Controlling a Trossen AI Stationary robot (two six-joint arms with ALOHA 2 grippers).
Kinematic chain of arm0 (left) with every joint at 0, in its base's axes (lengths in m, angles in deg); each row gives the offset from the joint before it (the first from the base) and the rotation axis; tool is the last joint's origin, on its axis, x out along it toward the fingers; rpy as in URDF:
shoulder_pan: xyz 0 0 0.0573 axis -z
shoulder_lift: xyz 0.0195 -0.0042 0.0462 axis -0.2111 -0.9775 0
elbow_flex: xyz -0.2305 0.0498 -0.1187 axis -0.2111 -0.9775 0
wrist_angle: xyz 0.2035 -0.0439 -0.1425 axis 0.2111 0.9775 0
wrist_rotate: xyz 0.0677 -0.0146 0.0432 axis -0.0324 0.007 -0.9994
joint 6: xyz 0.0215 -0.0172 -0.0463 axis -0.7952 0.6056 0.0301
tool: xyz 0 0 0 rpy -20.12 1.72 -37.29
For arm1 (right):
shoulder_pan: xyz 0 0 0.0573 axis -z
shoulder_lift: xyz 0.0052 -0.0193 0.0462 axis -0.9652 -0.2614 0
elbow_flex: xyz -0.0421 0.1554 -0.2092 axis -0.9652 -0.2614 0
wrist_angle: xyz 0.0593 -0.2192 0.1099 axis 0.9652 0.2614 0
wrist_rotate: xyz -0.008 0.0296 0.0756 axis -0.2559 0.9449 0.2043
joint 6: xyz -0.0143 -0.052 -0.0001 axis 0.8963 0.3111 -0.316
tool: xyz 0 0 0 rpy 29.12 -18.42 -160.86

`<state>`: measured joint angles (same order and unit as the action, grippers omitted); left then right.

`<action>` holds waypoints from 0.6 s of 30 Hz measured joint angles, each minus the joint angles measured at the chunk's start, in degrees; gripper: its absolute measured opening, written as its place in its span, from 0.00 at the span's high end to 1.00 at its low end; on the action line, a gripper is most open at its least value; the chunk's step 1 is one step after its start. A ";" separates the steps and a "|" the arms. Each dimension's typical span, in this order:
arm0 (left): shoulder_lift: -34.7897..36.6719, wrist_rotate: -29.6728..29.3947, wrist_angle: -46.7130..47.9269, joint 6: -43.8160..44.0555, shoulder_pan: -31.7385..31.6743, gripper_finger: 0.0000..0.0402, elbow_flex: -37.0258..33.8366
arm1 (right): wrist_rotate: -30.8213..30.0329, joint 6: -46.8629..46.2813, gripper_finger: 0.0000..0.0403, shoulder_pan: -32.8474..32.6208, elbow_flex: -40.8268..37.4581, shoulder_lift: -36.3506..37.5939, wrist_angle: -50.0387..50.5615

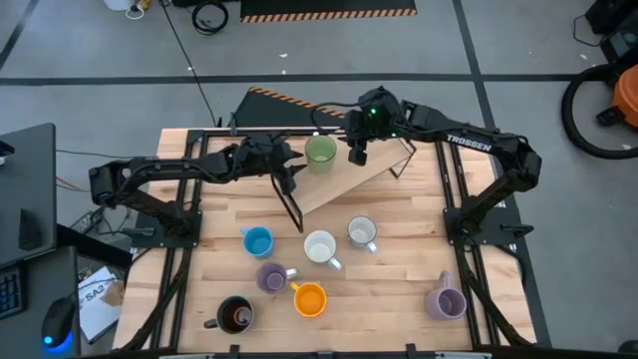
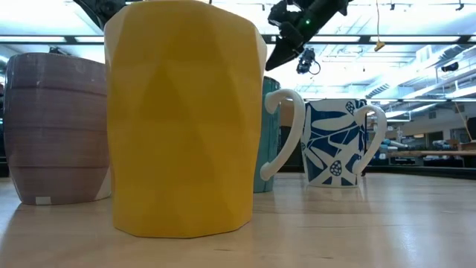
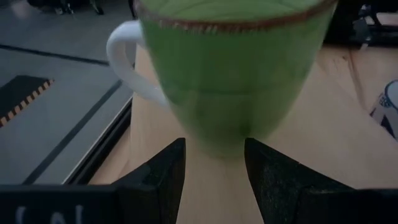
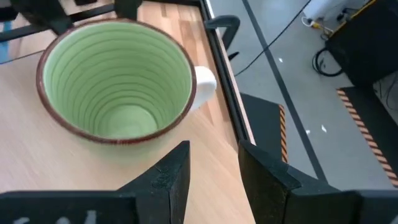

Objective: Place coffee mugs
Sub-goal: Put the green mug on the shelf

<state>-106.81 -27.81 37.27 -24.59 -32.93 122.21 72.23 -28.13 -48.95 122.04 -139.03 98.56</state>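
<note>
A green mug [image 1: 320, 152] with a white handle stands upright on its base on a raised wooden board [image 1: 364, 172] at the table's far side. My left gripper [image 1: 295, 172] is open just left of it, and the mug [image 3: 230, 74] stands right ahead of the gap between the fingers [image 3: 214, 171]. My right gripper [image 1: 356, 154] is open just right of the mug, above it, and looks down into it [image 4: 118, 81]. I cannot see either gripper touching the mug. Several other mugs stand on the table nearer the front.
On the table stand a blue mug [image 1: 257, 240], a white mug [image 1: 320, 246], a pale grey-white mug [image 1: 361, 232], a lavender mug [image 1: 271, 277], an orange mug [image 1: 309, 298], a dark mug [image 1: 235, 314] and a second lavender mug [image 1: 446, 301]. The board stands on black metal legs [image 1: 289, 204].
</note>
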 joint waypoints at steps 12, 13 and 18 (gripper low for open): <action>-4.22 0.40 -9.24 -0.39 0.05 0.57 -0.01 | -2.54 0.46 0.65 -1.71 -0.02 3.56 1.48; -4.49 0.86 -9.66 -0.39 0.03 0.57 -0.01 | -2.52 0.47 0.65 -2.31 -0.02 3.78 1.74; -6.28 2.38 -13.40 -0.44 0.03 0.57 -0.01 | -2.52 0.46 0.65 -6.05 -0.04 4.66 1.77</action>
<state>-113.09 -25.43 23.87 -25.03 -32.90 122.19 69.71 -27.66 -55.00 122.00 -134.37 100.33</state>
